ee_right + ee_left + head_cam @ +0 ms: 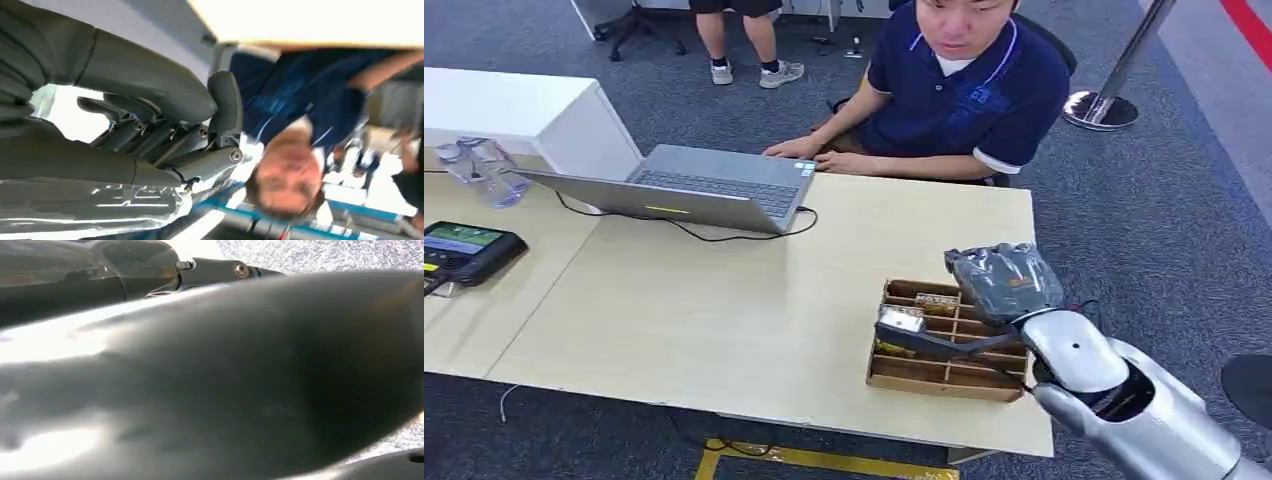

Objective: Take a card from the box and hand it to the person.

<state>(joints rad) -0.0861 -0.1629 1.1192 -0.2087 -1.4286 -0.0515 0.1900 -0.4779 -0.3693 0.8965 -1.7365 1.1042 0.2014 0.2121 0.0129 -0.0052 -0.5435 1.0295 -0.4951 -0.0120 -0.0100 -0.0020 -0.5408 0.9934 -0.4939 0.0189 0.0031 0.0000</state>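
Observation:
A brown cardboard box [944, 378] with several compartments sits near the table's front right corner, with cards standing in its slots and a silvery piece [900, 321] above it, on the end of a dark arm fixed to my right wrist. My right hand [1006, 280], under a grey cover, hovers over the box's far right part. In the right wrist view its fingers [165, 140] curl in toward the thumb [150, 82]; something pale shows between them, and I cannot tell whether it is a card. The person [969, 95] in a dark blue shirt sits across the table, forearms on its far edge. Dark fingers of my left hand [220, 271] lie against a dark blurred surface.
An open grey laptop [694, 188] with a black cable lies in front of the person. A dark tablet [464, 248] and a clear bottle [482, 170] are at the far left. A stanchion base [1100, 110] stands on the carpet to the right. Another person's legs [742, 45] are behind.

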